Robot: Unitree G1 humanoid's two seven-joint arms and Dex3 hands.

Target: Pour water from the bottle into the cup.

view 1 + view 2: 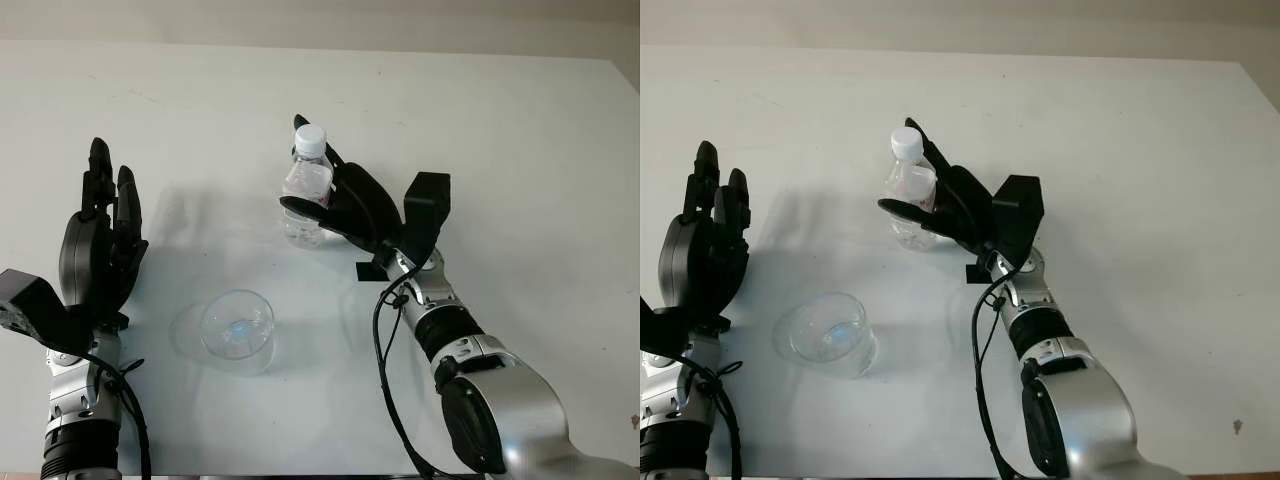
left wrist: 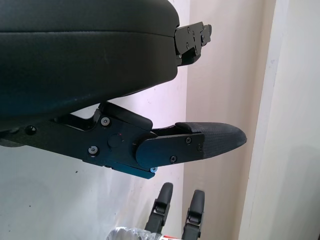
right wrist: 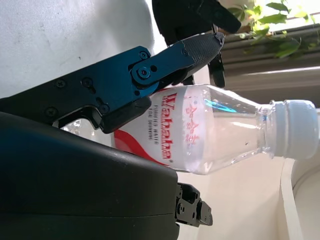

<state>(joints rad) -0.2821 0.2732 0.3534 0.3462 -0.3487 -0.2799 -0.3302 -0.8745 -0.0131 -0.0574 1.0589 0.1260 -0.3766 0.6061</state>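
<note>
Currently: bottle [image 1: 307, 190] upright on tabletop [image 1: 520, 150], cap on, long axis vertical, my right hand [image 1: 335, 205] open round its body, not yet closed. Cup [image 1: 238, 330] sits below-left of that hand, nearer me, close by. Left hand [image 1: 100, 240] open, idle, just left of cup.

2 head eyes look down, sharing the table [image 1: 520, 120]; wrist cams sit v. close behind each hand.
</note>
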